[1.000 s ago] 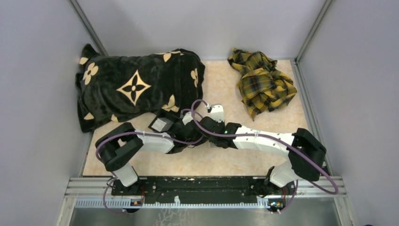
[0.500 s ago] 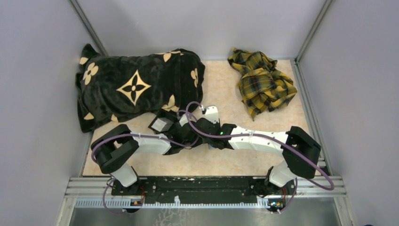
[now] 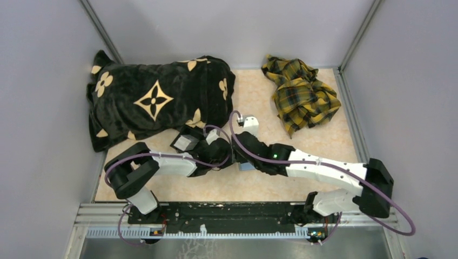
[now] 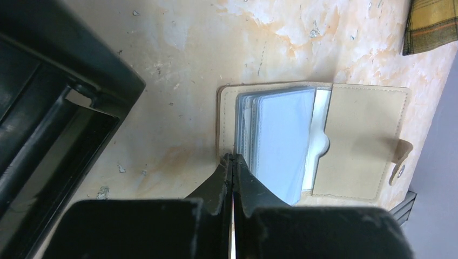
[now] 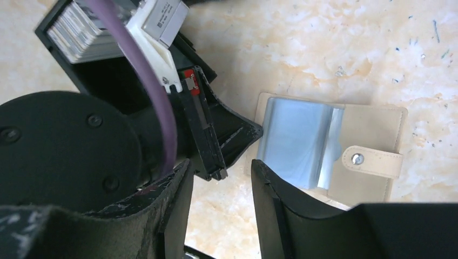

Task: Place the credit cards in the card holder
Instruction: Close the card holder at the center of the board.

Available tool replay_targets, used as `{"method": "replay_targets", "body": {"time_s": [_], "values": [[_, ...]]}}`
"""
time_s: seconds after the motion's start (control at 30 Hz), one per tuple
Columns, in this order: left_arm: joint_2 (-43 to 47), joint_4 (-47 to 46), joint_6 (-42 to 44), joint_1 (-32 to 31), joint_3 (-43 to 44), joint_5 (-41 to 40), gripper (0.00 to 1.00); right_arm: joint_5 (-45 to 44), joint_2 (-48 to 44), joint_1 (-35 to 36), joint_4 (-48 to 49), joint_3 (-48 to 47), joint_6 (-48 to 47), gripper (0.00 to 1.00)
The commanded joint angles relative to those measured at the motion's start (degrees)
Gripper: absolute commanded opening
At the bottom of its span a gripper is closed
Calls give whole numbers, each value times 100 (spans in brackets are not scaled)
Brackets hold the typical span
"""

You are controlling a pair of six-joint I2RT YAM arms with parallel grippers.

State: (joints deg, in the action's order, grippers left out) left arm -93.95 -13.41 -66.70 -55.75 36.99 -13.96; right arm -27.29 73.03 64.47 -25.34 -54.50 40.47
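Observation:
The tan card holder (image 4: 362, 140) lies open on the marbled table, its tab with a snap (image 5: 372, 160) at one edge. Pale blue-grey plastic sleeves lie inside the holder. My left gripper (image 4: 233, 157) is shut, with its tips resting at the holder's edge beside the sleeves and nothing seen between them. My right gripper (image 5: 221, 178) is open just in front of the holder (image 5: 372, 124), with bare table between its fingers and the left fingertips (image 5: 216, 140) close by. From above, both arms cover the holder.
A black tray (image 4: 54, 108) lies beside the holder, with a stack of pale cards (image 5: 75, 32) standing in it. A black blanket with tan flowers (image 3: 156, 102) fills the back left. A yellow plaid cloth (image 3: 300, 94) lies back right. Grey walls enclose the table.
My right gripper has opened from shut. The right arm's elbow has swung out to the right and lower. The left arm has hardly moved.

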Motion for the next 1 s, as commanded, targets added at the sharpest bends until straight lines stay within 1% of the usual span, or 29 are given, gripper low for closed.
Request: {"method": "replay_targets", "body": {"time_s": [0.0,0.1,0.27,0.43,0.77,0.97], "values": [[-413,1143,153,2,-149,-88,1,-492,-735,114,-90,199,263,45],[-437,1156,160,2,-140,-90,1,-1135,-1077,-35,-593,521,754,43],[-457,1245,191,2,-144,-107,1,-1123,-1556,-754,-633,1423,1357,39],[-555,1249,207,32,-216,-38,0,-982,-1856,-1377,-397,2067,1652,36],[-559,1062,190,189,-570,96,0,-587,-1778,-2123,253,2834,1982,31],[-569,932,224,303,-707,194,0,-444,-1585,-2498,506,3037,2023,29]]}}
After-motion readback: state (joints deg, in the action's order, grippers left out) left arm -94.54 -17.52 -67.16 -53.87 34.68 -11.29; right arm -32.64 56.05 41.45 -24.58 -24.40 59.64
